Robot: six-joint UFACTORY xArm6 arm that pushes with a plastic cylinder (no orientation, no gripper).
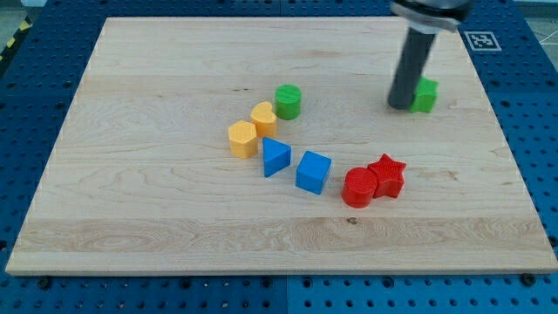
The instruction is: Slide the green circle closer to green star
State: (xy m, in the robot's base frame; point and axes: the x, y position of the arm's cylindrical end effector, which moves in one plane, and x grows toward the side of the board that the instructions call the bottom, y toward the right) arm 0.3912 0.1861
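My tip touching green star (partly hidden), green circle upright, well apart leftward, no jaws on tool.

A pale wooden board with a light, streaky grain fills most of the view and lies flat on a blue metal table dotted with regular rows of small holes. At the view's top right a white square marker with a black pattern sits on the blue surface, and at the top left corner a strip of yellow and black tape shows, under even, soft light
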